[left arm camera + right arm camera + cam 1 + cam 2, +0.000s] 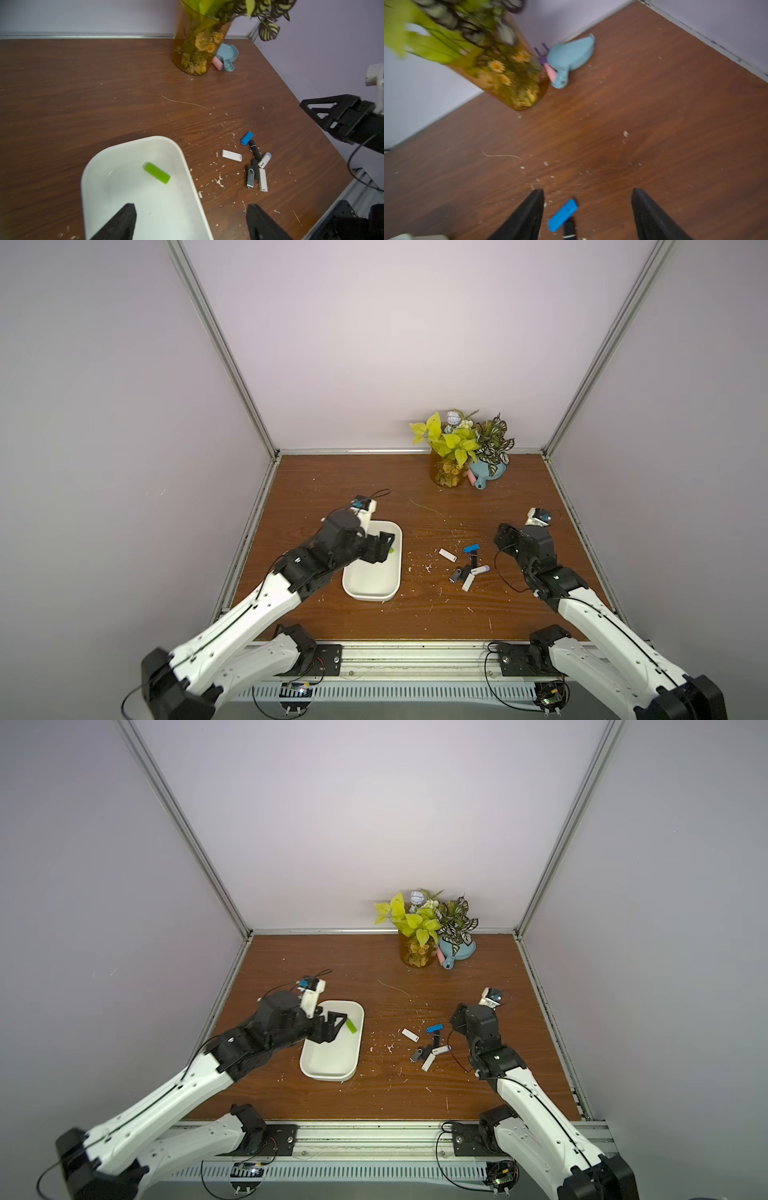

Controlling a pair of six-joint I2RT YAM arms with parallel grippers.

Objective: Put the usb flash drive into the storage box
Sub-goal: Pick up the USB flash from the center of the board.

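The storage box is a shallow white tray at the table's left. A green usb flash drive lies inside it. My left gripper hangs open and empty over the box. Several more flash drives lie in a loose pile on the table to the right. A blue one is at its far end. My right gripper is open above the blue drive, apart from it.
An amber glass vase of plants stands at the back with a blue pot and a pink eraser beside it. White crumbs dot the wood. Walls close in the left, right and back edges.
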